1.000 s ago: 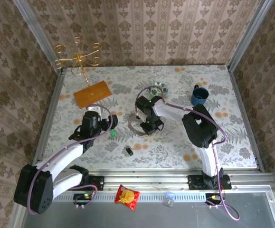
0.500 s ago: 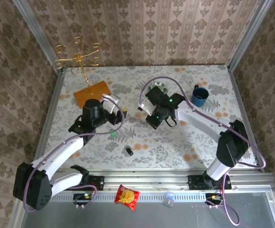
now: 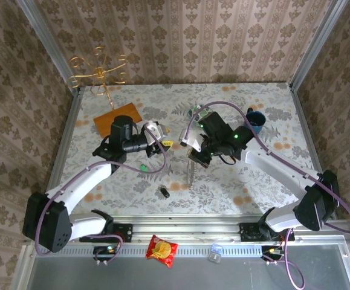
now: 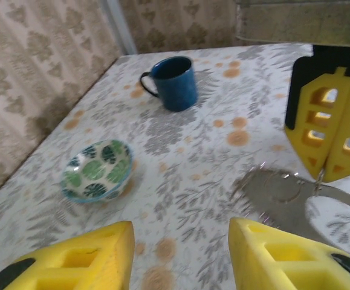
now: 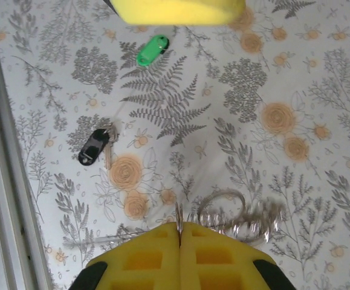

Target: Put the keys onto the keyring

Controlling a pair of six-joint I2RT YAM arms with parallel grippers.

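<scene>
Keyring (image 5: 247, 222) first: your right claw (image 5: 179, 228) has it. The pads are pressed flat together on the thin wire, and the loop hangs off the tips, blurred, clear of the table (image 3: 271, 181). A second ago that claw was down low beside the ring, which lay flat. Now the arm is raised and stretched out, and the ring is up with it. A lifted ring is, I judge, what threading needs.

Just across from those tips is your left claw (image 4: 179, 232). Its jaws stand partly apart with nothing between them, narrower than a second ago. It was low next to the green key (image 5: 152, 50) then; it has since lifted and swung in towards the right claw, and it has come away without a key.

Below and beyond the right claw, both keys lie on the table where they lay before. The green one is closer to the left claw and the black key (image 5: 93, 147) is farther out, the two apart from each other. Neither is on the ring, so the threading itself is not yet begun.

Ahead of the left claw, the patterned bowl (image 4: 96, 171) sits to one side with the blue mug (image 4: 171, 81) beyond it, both away from the work.

If your left claw is closing for a second hold on the ring, one claw must still go back down for a key.
</scene>
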